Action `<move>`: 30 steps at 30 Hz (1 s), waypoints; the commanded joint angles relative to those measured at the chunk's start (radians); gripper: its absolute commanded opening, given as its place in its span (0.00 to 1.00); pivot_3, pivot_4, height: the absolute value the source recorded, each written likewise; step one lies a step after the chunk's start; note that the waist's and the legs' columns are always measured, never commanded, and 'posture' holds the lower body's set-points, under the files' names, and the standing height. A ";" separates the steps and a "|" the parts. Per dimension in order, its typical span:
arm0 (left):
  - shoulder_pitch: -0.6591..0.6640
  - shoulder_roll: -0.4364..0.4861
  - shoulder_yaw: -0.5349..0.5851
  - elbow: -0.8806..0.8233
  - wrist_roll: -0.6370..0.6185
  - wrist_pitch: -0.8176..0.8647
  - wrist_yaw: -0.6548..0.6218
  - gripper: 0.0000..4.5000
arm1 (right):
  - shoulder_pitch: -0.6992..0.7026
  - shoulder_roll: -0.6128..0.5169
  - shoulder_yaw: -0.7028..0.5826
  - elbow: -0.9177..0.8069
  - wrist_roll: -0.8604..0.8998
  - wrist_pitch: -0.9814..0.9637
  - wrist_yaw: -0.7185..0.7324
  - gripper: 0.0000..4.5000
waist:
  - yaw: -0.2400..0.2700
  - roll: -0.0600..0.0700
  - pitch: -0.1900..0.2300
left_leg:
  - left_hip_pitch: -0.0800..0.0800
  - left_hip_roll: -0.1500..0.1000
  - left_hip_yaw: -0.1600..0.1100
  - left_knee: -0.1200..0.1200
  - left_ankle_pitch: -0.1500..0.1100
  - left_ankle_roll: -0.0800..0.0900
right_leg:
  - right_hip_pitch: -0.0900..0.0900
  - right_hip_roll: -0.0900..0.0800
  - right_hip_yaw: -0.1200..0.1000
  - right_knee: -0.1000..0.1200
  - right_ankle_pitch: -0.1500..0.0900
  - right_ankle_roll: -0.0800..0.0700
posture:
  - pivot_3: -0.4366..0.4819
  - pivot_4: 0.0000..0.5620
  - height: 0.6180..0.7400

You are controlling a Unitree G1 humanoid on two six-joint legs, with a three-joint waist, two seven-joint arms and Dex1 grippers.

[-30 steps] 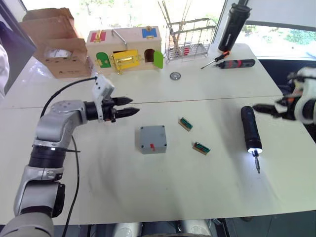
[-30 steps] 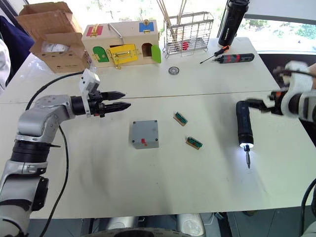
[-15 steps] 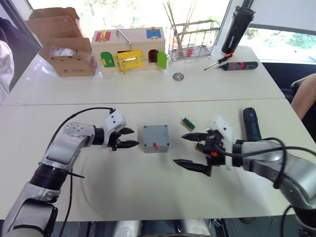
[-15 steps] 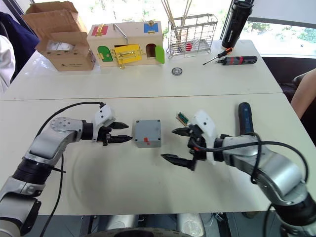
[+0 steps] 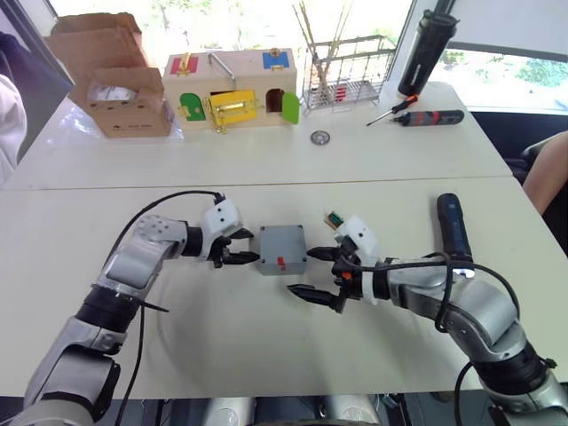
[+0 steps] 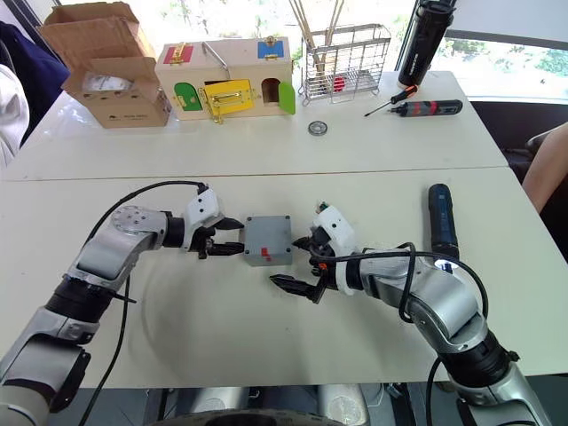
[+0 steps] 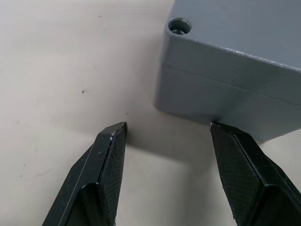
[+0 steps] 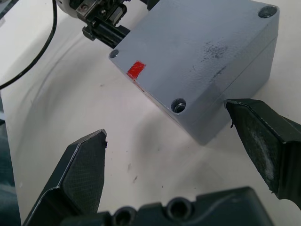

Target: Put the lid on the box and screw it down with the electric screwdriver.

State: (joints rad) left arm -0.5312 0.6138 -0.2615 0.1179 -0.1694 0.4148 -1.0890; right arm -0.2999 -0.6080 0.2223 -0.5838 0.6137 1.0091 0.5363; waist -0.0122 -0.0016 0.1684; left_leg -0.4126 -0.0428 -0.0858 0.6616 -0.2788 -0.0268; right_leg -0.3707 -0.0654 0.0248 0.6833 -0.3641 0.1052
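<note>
White double table by a bright window, lots of clutter parked along the far edge: a cardboard carton [image 5: 111, 67], a colourful wooden latch box [image 5: 232, 84], a wire rack [image 5: 346, 73], a slim black-and-red tool [image 5: 426, 117] and a tall black cylinder [image 5: 426, 49].

The box [image 5: 282, 249] sits in the middle of the near table, and from my wrist cams the lid [image 8: 202, 52] looks already seated on it: there's a seam running round the side and screw holes at the corners, red mark on top. I can see screws down in those holes.

I've got the left gripper [image 5: 241, 248] right at the box's left side, fingers spread a little and holding nothing, one tip seemingly just touching the wall. The right gripper [image 5: 312, 273] is at the box's right front corner, spread much wider, also empty, one tip about level with the box's right side and the other off on the table in front. My read is both are there to brace the box.

The electric screwdriver [image 5: 453, 226] lies untouched well off to the right, but its light is on, so the driving part has started.
</note>
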 commanded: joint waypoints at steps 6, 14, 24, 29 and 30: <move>-0.146 -0.140 -0.018 0.205 0.081 -0.171 0.039 0.64 | 0.017 0.131 -0.041 -0.064 0.115 0.141 -0.052 0.99 | 0.000 -0.001 0.000 | 0.000 -0.001 0.000 0.001 0.000 0.000 | 0.000 0.000 -0.001 0.001 0.000 0.000 | 0.48 0.27 1.00; -0.187 -0.174 -0.003 0.315 0.131 -0.250 0.043 0.64 | 0.027 0.059 -0.052 -0.122 0.097 0.200 -0.082 0.99 | -0.004 -0.001 0.000 | 0.000 -0.001 0.000 0.001 0.000 0.000 | -0.001 0.000 -0.001 0.001 0.000 0.000 | 0.48 0.27 1.00; -0.052 0.041 0.051 0.157 0.113 -0.171 -0.033 0.64 | 0.020 -0.165 -0.077 -0.129 0.002 0.065 0.004 0.99 | -0.019 -0.001 -0.001 | 0.000 0.000 0.000 0.000 0.000 0.000 | -0.002 0.001 0.001 0.002 0.000 0.000 | 0.48 0.27 1.00; 0.080 0.112 0.047 -0.072 0.049 -0.030 -0.091 0.64 | -0.044 -0.132 0.041 -0.024 -0.097 -0.048 0.051 0.99 | -0.029 -0.001 -0.001 | 0.001 0.000 -0.001 -0.001 0.000 0.000 | -0.001 0.000 0.001 0.001 0.000 0.000 | 0.48 0.27 1.00; 0.090 0.107 0.045 -0.092 0.047 -0.015 -0.082 0.64 | -0.056 -0.121 0.062 -0.003 -0.113 -0.066 0.059 0.99 | -0.027 -0.001 -0.001 | 0.001 0.000 -0.001 -0.001 0.000 0.000 | -0.001 0.000 0.001 0.001 0.000 0.000 | 0.48 0.27 1.00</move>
State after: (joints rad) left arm -0.4603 0.7156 -0.2018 0.0749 -0.1093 0.3619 -1.1578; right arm -0.3360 -0.7440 0.2587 -0.5942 0.5299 0.9897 0.5762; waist -0.0391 -0.0023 0.1672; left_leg -0.4120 -0.0423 -0.0870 0.6613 -0.2790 -0.0265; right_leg -0.3714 -0.0656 0.0254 0.6847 -0.3641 0.1052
